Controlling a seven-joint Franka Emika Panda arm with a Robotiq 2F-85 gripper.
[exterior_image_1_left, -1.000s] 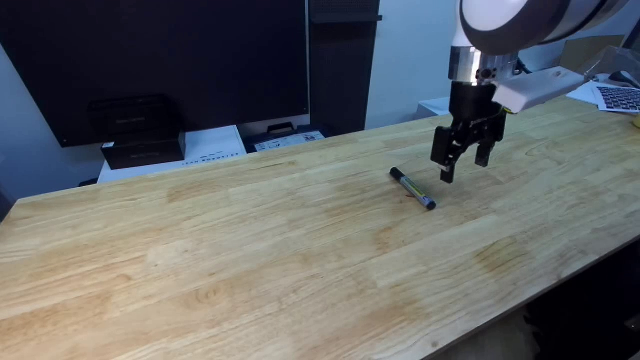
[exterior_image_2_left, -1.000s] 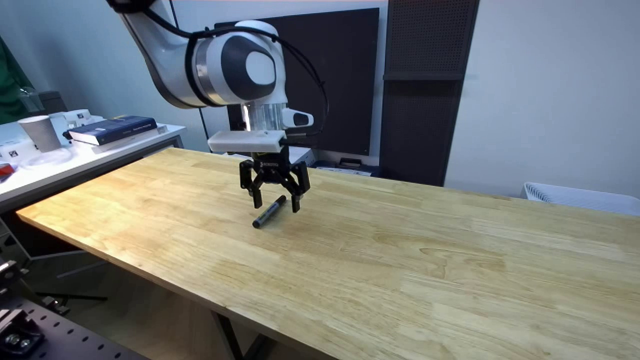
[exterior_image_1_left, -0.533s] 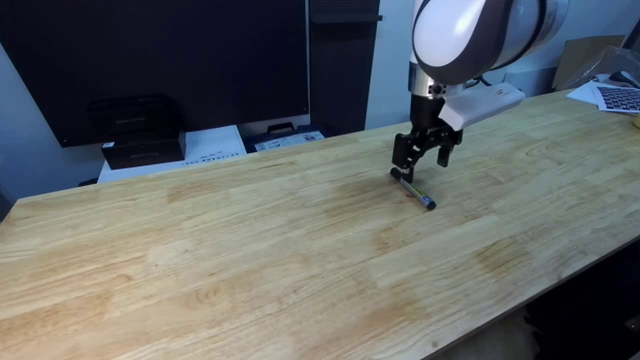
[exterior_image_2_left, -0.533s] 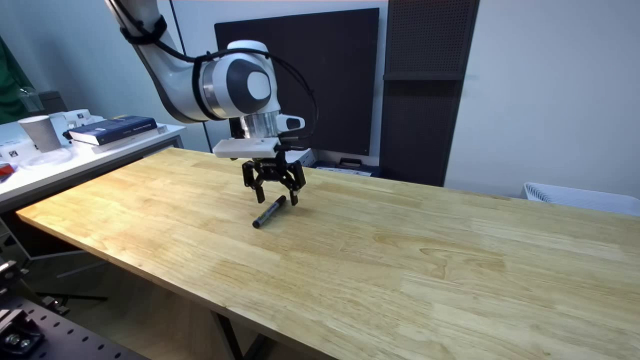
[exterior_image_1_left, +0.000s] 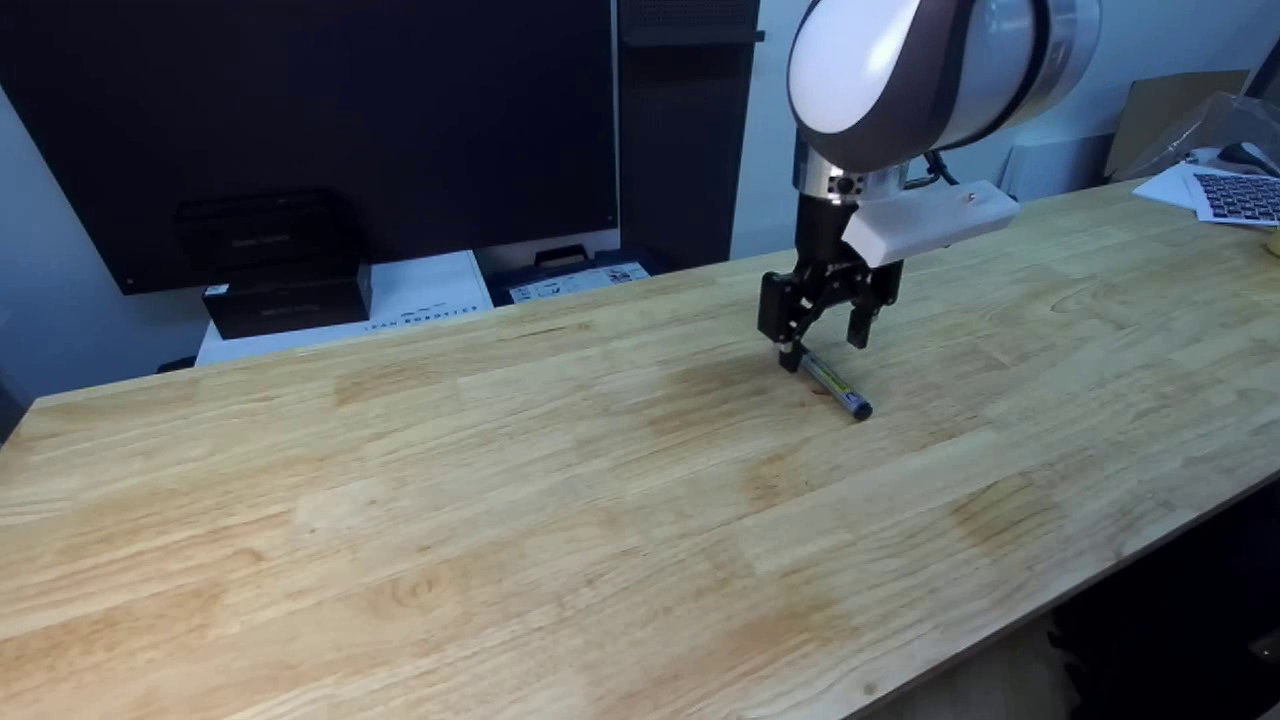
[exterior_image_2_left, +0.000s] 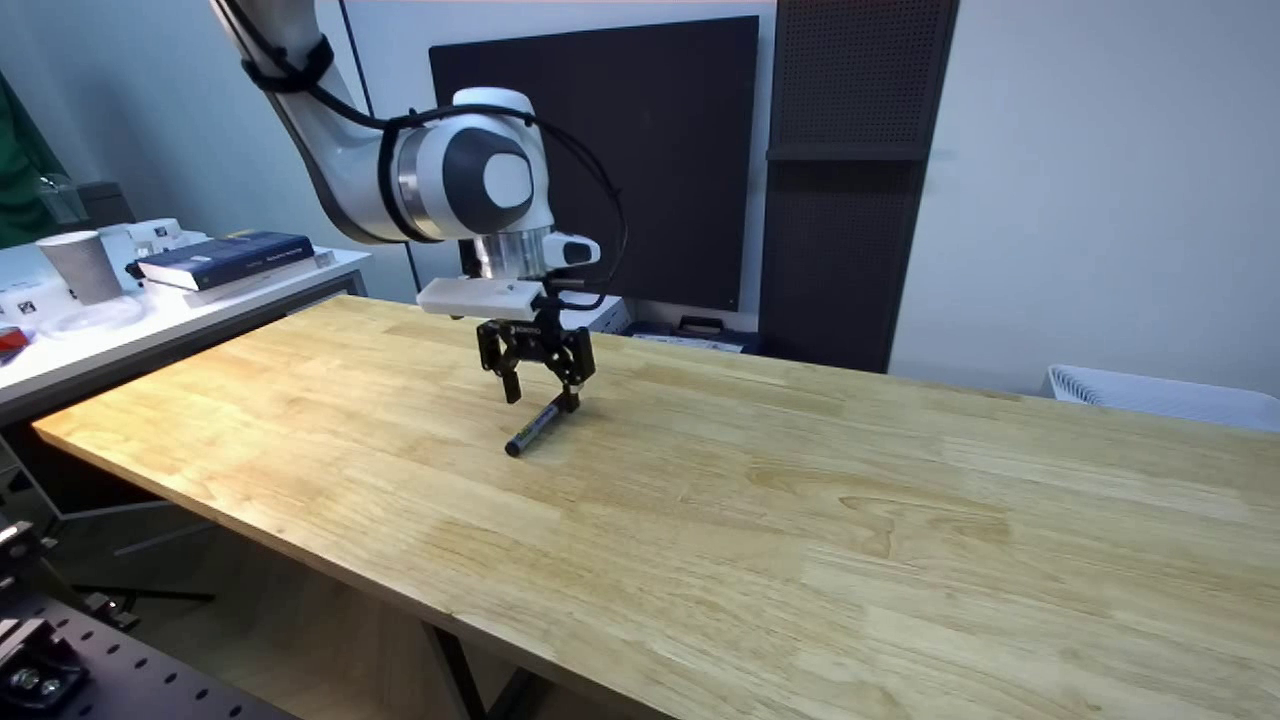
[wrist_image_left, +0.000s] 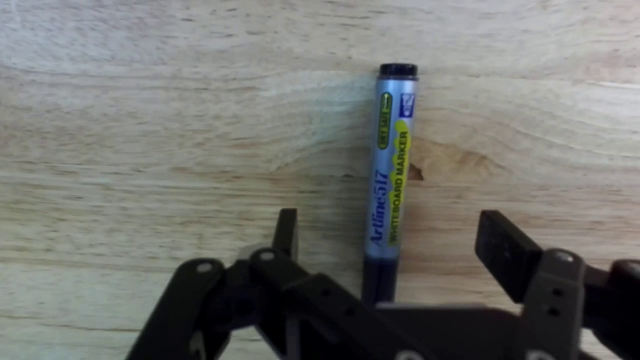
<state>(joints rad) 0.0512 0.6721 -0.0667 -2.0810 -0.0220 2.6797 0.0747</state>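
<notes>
A whiteboard marker (wrist_image_left: 392, 165), silver-grey with a yellow label and dark ends, lies flat on the wooden tabletop. My gripper (wrist_image_left: 390, 232) is open above it, seen in the wrist view with the marker between its two fingers. Bare wood shows on both sides of the pen, with less space toward the left finger (wrist_image_left: 286, 230). The cap's end is hidden behind the gripper's body. In both exterior views the black gripper (exterior_image_1_left: 824, 347) (exterior_image_2_left: 540, 396) points downward, low over the dark-capped end of the marker (exterior_image_1_left: 835, 385) (exterior_image_2_left: 535, 430). One fingertip hides that end; contact cannot be made out.
The long wooden table (exterior_image_1_left: 450, 500) has its back edge near a black box (exterior_image_1_left: 290, 305) and a white box. A keyboard (exterior_image_1_left: 1240, 197) lies toward the far right. On a white side table are books (exterior_image_2_left: 225, 258) and a grey cup (exterior_image_2_left: 82, 268).
The arm has come down and across to the marker, moving left in the first exterior view. The marker lies where it was. The jaws stay open, with hardly any visible difference in their width.
</notes>
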